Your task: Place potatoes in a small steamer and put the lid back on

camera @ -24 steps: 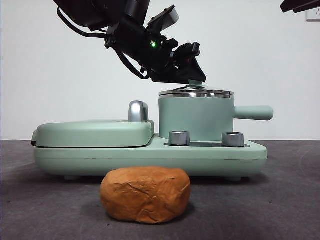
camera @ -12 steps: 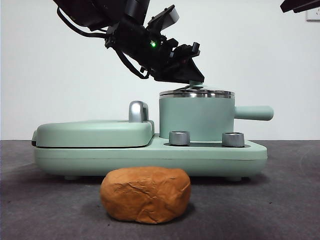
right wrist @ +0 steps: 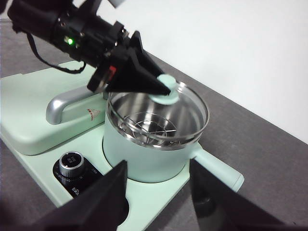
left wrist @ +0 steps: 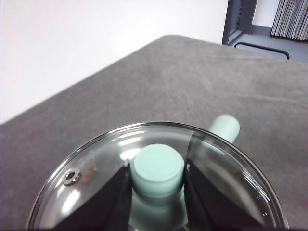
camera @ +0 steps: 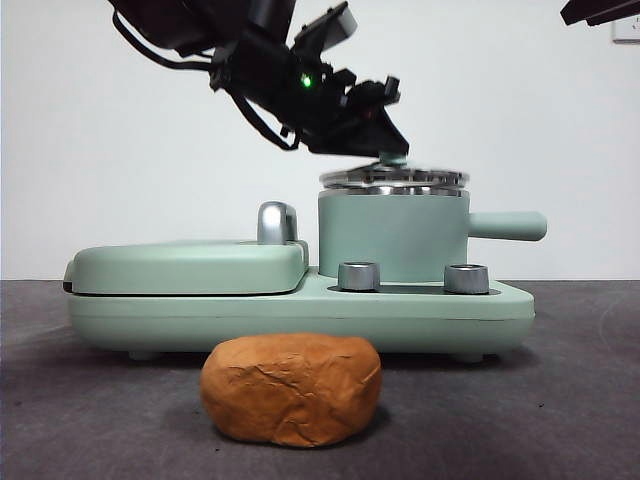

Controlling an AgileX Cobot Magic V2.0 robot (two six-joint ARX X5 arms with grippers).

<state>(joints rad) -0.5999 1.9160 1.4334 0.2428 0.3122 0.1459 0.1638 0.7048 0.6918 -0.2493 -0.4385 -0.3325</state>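
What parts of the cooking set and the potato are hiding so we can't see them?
- Potato: shows only in the front view; its back is out of sight, and neither wrist view catches it.
- Pot inside: the front view's low angle hides it; the right wrist view shows only a wire rack through the lid.
- Lid in the left wrist view: the left gripper covers its near part, and the bottom edge cuts off the rest.
- Right gripper: its finger bases are cut off.

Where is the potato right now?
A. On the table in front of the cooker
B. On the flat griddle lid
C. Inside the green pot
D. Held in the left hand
A: the potato lies on the table in front of the cooker, while the left hand grips the lid knob.
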